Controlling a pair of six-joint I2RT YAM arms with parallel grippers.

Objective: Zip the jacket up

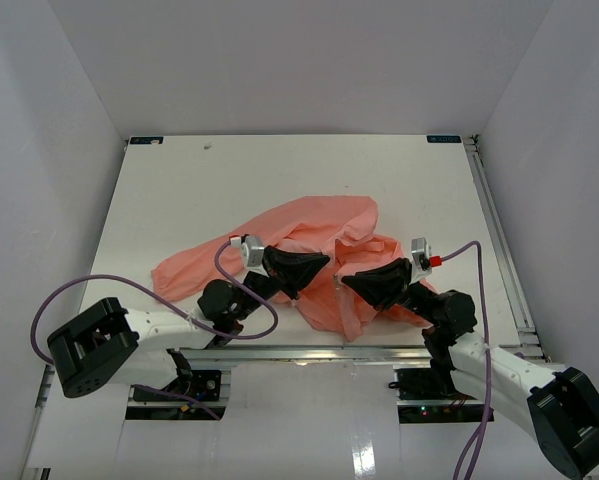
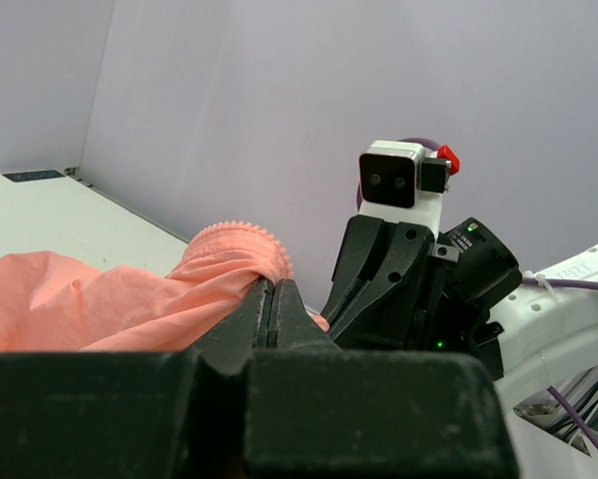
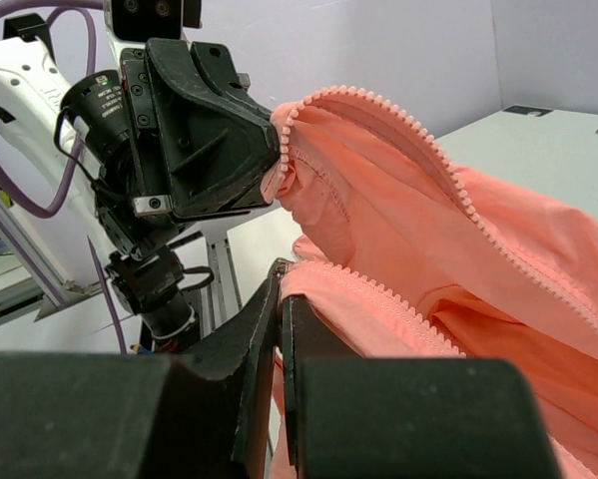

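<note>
The salmon-pink jacket (image 1: 319,225) lies crumpled on the near half of the white table, unzipped, with one sleeve trailing left. My left gripper (image 1: 326,262) is shut on one zipper edge; in the left wrist view its fingertips (image 2: 272,286) pinch the toothed edge of the jacket (image 2: 99,299). A short way to the right, my right gripper (image 1: 345,281) faces it, shut on the other zipper edge. In the right wrist view its tips (image 3: 282,271) clamp the end of that row of teeth on the jacket (image 3: 428,249). Both edges are lifted, a small gap apart.
White walls enclose the white table (image 1: 229,180) on the left, back and right. An aluminium rail (image 1: 309,352) runs along the near edge, just under the two grippers. Purple cables (image 1: 241,300) loop off both arms close to the jacket.
</note>
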